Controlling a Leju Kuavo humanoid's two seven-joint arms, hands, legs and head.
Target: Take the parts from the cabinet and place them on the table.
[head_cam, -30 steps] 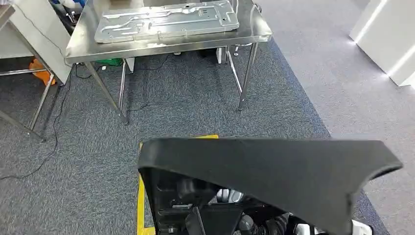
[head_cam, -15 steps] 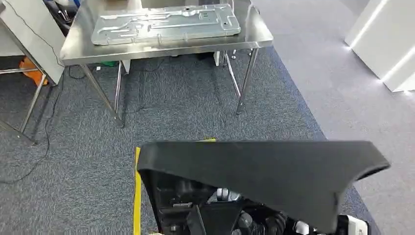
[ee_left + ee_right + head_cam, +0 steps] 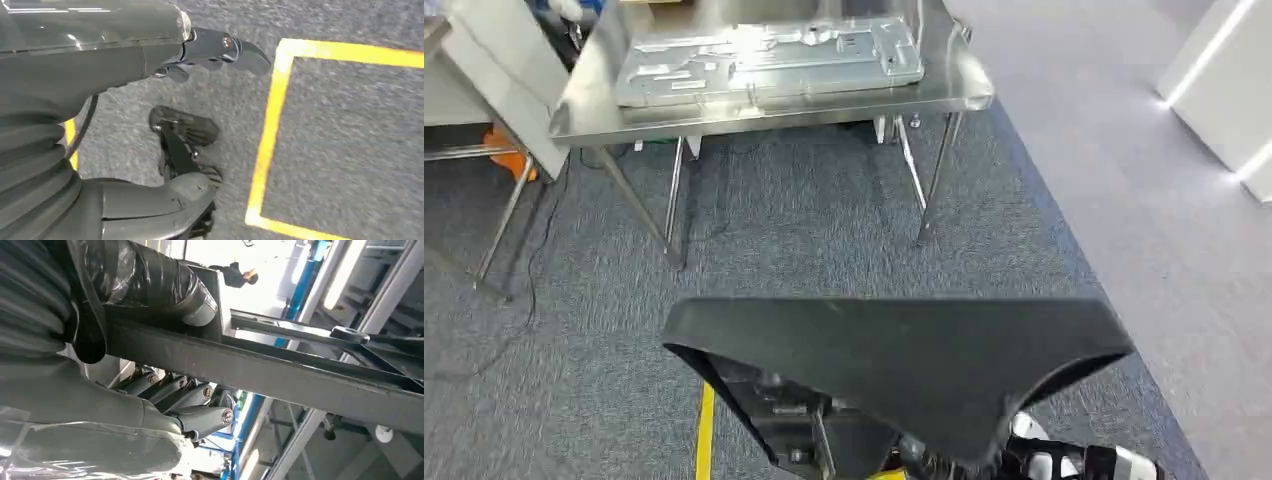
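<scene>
Shifting since the earlier head pictures, the whole scene is sliding with the camera as the robot moves, and the large black moulded plastic part with a flat top and a curved cut-out edge is now sitting further toward the left of the head view, still carried low in front of the robot. That part is the landmark: the stainless steel table on thin legs is standing well beyond it, across a stretch of grey carpet, and a long silver stamped sheet-metal panel is lying flat on the tabletop. A yellow tape line on the floor is running just under the near left corner of the black part. In the right wrist view, the right hand is gripping the part's dark edge, with the thick thumb over one face and the darker fingers curled against the other. In the left wrist view, the left hand is hanging over the carpet near a yellow taped rectangle, its dark fingers partly curled and touching nothing visible; whether it is properly closed I cannot tell.
</scene>
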